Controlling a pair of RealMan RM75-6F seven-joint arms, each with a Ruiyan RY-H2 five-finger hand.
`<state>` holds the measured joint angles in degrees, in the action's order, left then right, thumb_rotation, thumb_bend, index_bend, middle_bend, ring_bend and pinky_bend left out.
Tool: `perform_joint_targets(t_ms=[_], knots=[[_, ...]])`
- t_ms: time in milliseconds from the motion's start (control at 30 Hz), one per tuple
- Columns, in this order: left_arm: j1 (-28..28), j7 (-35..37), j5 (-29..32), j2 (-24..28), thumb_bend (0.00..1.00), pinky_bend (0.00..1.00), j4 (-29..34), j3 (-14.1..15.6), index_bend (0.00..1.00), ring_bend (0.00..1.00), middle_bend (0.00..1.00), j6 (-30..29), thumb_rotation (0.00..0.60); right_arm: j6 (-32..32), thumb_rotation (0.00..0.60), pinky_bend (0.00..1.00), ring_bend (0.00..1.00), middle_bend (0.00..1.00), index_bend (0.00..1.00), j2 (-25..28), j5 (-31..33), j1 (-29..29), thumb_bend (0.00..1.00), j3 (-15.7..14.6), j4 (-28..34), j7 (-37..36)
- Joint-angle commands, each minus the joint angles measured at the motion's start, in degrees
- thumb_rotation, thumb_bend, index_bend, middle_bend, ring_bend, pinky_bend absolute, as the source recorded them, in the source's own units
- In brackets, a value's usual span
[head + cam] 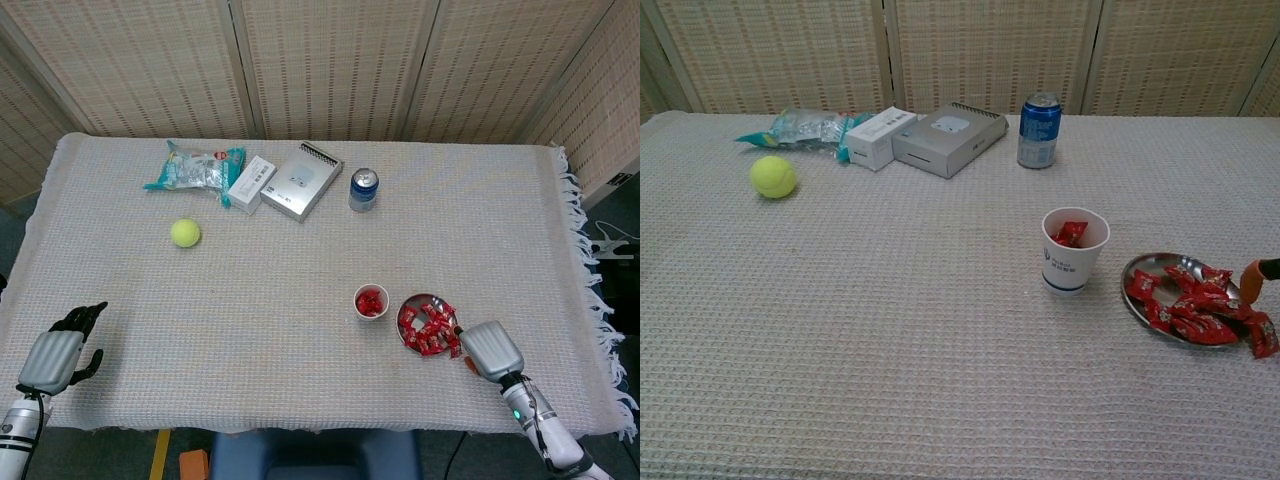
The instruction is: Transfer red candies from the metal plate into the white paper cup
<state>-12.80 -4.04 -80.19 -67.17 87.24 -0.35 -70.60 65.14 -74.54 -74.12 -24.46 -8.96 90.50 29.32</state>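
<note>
The white paper cup (1072, 265) stands right of the table's middle with red candies (1070, 233) inside; the head view shows its rim (357, 303). Just right of it the metal plate (1145, 265) holds several red candies (1188, 305), and the plate (411, 300) also shows from above. My right hand (490, 350) hovers at the plate's near right side, back up, with nothing seen in it. One orange fingertip (1252, 282) pokes in over the plate's right rim. Near the table's front left corner my left hand (58, 352) holds nothing, fingers apart.
A tennis ball (185, 233) lies at the left. Along the back sit a plastic bag (195, 167), a white box (251, 183), a grey box (300, 182) and a blue soda can (363, 190). The cloth's fringed edge (585, 250) is at the right.
</note>
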Motion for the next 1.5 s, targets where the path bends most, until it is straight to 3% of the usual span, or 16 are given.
perform_joint_targets(t_ms=[33,367,633,1067,1267,1500], knots=[[-0.02,0.04,0.12,0.00,0.47,0.26,-0.04,-0.06,0.00,0.09,0.10,0.05,0.600,-0.65,0.600,1.00,0.89,0.84,0.37,-0.70,-0.53,0.36,0.25,0.31,-1.10,-0.52],[-0.09,0.38,0.14,0.11,0.47,0.26,-0.16,-0.05,0.00,0.09,0.10,0.22,0.600,-0.83,0.600,1.00,0.89,0.84,0.40,-2.31,-2.43,1.24,0.25,1.42,-2.69,-0.27],[-0.17,0.41,0.19,0.07,0.47,0.26,-0.29,-0.09,0.00,0.09,0.10,0.33,0.600,-0.75,0.600,1.00,0.89,0.84,0.52,-3.44,-2.99,1.91,0.25,2.45,-4.09,0.65],[-0.06,0.92,-0.01,0.27,0.47,0.26,-0.24,-0.08,0.00,0.09,0.10,0.04,0.600,0.56,0.600,1.00,0.90,0.84,0.61,-1.28,-4.47,2.79,0.25,4.28,-1.36,-1.57],[-0.14,0.71,0.06,0.13,0.47,0.26,-0.24,-0.06,0.00,0.09,0.10,0.20,0.600,1.14,0.600,1.00,0.90,0.84,0.61,2.99,-5.48,1.18,0.25,7.65,6.40,-4.76],[-0.18,0.64,0.28,0.15,0.47,0.26,-0.23,-0.13,0.00,0.09,0.10,0.32,0.600,-5.15,0.600,1.00,0.90,0.84,0.60,2.36,1.71,-5.32,0.25,15.66,12.79,-6.85]])
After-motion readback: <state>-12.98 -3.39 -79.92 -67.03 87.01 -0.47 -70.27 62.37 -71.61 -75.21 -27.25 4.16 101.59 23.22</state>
